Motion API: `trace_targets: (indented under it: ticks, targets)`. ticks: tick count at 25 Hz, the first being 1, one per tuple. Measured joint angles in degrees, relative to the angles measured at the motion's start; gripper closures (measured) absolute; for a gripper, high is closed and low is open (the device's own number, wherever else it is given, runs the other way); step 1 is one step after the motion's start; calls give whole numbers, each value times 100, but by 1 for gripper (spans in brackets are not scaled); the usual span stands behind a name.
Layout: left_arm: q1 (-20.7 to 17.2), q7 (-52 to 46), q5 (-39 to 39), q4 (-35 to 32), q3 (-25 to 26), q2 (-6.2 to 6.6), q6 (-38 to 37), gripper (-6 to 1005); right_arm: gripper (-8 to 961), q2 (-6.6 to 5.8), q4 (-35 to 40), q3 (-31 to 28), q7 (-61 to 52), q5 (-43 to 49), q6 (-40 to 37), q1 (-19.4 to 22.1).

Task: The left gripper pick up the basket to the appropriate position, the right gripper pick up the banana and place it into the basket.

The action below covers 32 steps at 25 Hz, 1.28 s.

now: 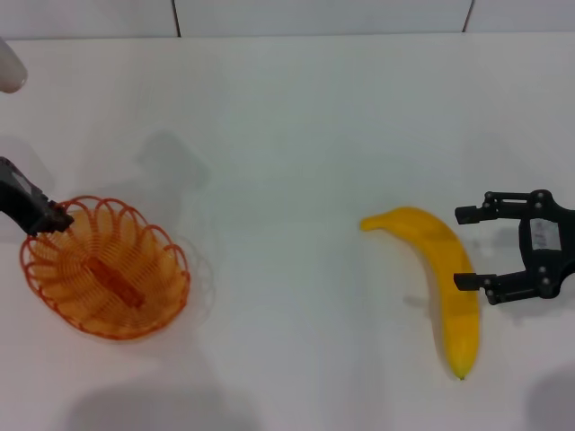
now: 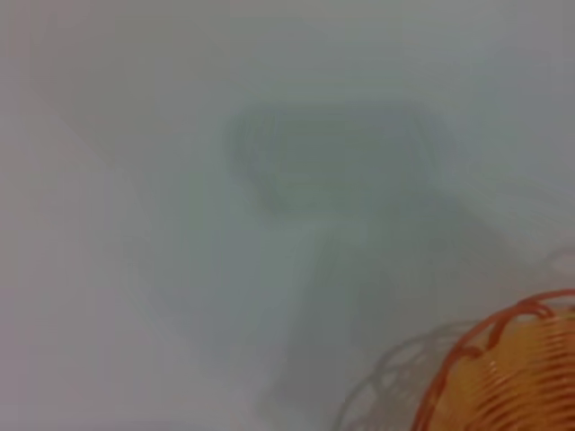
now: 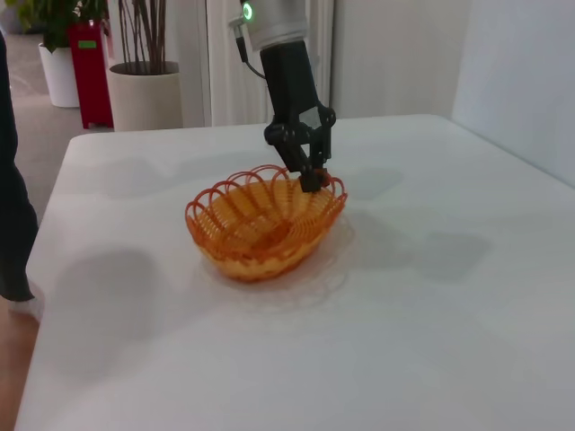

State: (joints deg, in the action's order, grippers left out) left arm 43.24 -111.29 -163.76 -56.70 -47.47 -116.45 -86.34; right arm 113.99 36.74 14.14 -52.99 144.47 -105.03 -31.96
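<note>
While the left gripper (image 1: 56,218) pinches the basket (image 1: 106,268) rim (basket tilted, partly lifted), the banana (image 1: 445,278) lies untouched on the table (image 1: 296,135), right gripper (image 1: 467,248) jaws wide beside it.

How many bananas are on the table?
1. The banana lies on the table's right side, by the right tool, far from the basket. No others show.

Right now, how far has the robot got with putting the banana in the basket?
Early on. The left gripper is clamped on the rim of the orange wire basket, which looks tilted as if being lifted. The right gripper is open beside the banana, which lies on the white table. Gripping the banana and placing it remain.
</note>
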Motion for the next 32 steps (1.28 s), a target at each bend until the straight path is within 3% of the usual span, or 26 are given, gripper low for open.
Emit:
trace_targets:
  ticks: [4,9,16,22,28,32]
  targets:
    - [3,-111,181,-20,174,0,-377,857,101,-4,0,-7,0,0,0,16]
    - [2,-991,376,-27,290,-18,-470,859,101,-8,0,-8,0,-17,-12,11]
    - [-7,-1692,1266,-6,195,-26,-483,858,101,-9,0,-8,0,-22,-6,26]
    - [-94,-1736,1230,-69,88,-5,-461,854,102,-1,0,-8,0,-24,-3,13]
    - [-379,-1677,963,-900,50,-23,-505,849,102,-6,0,-8,0,-25,-1,45]
    - [-458,-1419,946,-1048,-9,-13,-629,846,102,-9,0,-10,0,-24,-18,47]
